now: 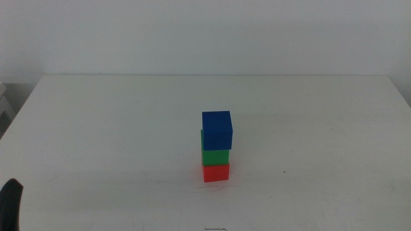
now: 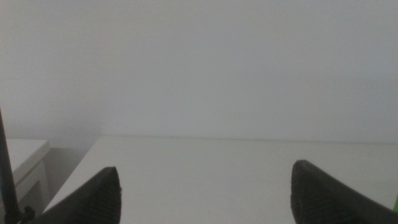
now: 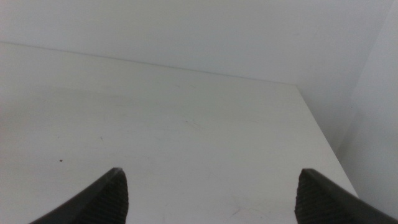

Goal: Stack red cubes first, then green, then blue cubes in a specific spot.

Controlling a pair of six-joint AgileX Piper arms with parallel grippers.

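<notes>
A three-cube stack stands near the middle of the white table in the middle view: the red cube (image 1: 216,172) at the bottom, the green cube (image 1: 215,156) on it, and the blue cube (image 1: 217,129) on top, sitting slightly askew. No gripper touches the stack. My left gripper (image 2: 205,193) is open with nothing between its jaws; a dark bit of it shows at the bottom left corner (image 1: 11,204) of the middle view. A sliver of green (image 2: 395,203) shows at the edge of the left wrist view. My right gripper (image 3: 211,196) is open, with bare table between its jaws.
The white tabletop (image 1: 96,128) runs to a far edge against a pale wall. Its right edge and corner (image 3: 298,90) appear in the right wrist view. A white piece of furniture (image 2: 22,155) stands beside the table's left side.
</notes>
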